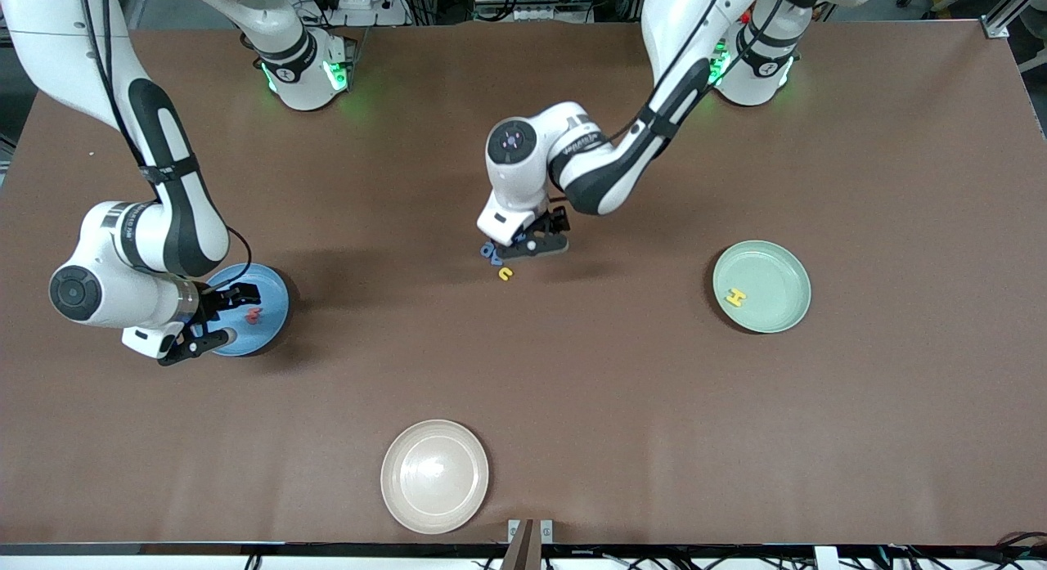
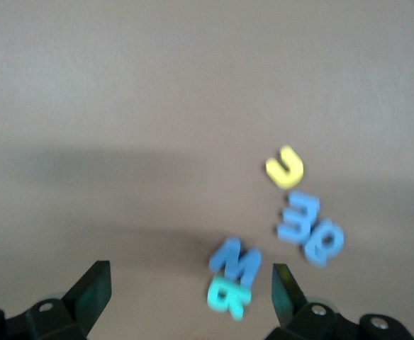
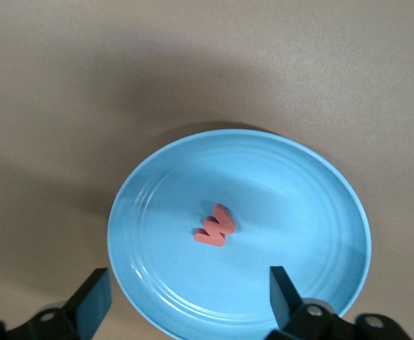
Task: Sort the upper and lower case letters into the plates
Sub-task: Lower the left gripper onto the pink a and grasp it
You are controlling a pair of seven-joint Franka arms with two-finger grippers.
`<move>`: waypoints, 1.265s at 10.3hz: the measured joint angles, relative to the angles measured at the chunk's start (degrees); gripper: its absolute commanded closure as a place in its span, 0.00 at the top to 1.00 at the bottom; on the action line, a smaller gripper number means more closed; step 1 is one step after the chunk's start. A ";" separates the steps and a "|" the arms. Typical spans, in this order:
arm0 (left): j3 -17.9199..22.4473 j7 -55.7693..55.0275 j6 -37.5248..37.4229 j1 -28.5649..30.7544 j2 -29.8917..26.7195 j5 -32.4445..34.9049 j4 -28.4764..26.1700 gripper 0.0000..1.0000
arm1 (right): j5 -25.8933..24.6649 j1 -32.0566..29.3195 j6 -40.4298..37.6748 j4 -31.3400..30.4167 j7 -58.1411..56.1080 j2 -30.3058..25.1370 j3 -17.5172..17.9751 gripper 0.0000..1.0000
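Observation:
My left gripper [image 1: 536,239] hangs open low over a small cluster of foam letters in the middle of the table. In the left wrist view a blue M [image 2: 235,261] and a teal R [image 2: 228,297] lie between its fingers [image 2: 92,289], close to one of them. A yellow u [image 2: 285,168] and two more blue letters [image 2: 298,216] lie just past them. My right gripper [image 1: 229,316] is open over the blue plate [image 1: 270,288] and holds nothing. A red w [image 3: 215,227] lies in that plate. The mint green plate [image 1: 777,263] holds a yellow H [image 1: 736,297].
A cream-beige plate [image 1: 434,475] sits near the table's front edge, nearer the camera than the letter cluster. The blue plate lies toward the right arm's end of the table, the green one toward the left arm's end.

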 measured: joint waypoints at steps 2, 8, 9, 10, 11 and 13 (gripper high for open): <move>-1.23 -0.31 7.63 -0.40 -3.51 0.04 -8.38 1.00 | 0.01 0.25 0.01 0.13 0.00 -0.50 1.16 1.00; -1.48 -7.26 20.33 -2.42 -3.49 0.05 -19.77 1.00 | 0.01 0.10 2.10 0.18 0.04 -0.38 1.59 1.00; -1.47 -8.36 20.33 -2.68 -3.10 0.05 -19.77 1.00 | 0.01 0.07 2.14 0.18 0.04 -0.38 1.57 1.00; -1.48 -9.32 20.33 -3.01 -2.64 0.05 -19.77 1.00 | 0.01 0.07 2.15 0.18 0.04 -0.38 1.56 1.00; -1.45 -9.65 20.33 -3.21 -2.10 0.05 -19.76 0.95 | 0.01 0.05 2.16 0.18 0.04 -0.37 1.56 1.00; -1.14 -9.77 20.54 -3.18 -1.09 0.05 -19.60 0.70 | 0.01 -0.01 2.18 0.18 0.04 -0.35 1.54 1.00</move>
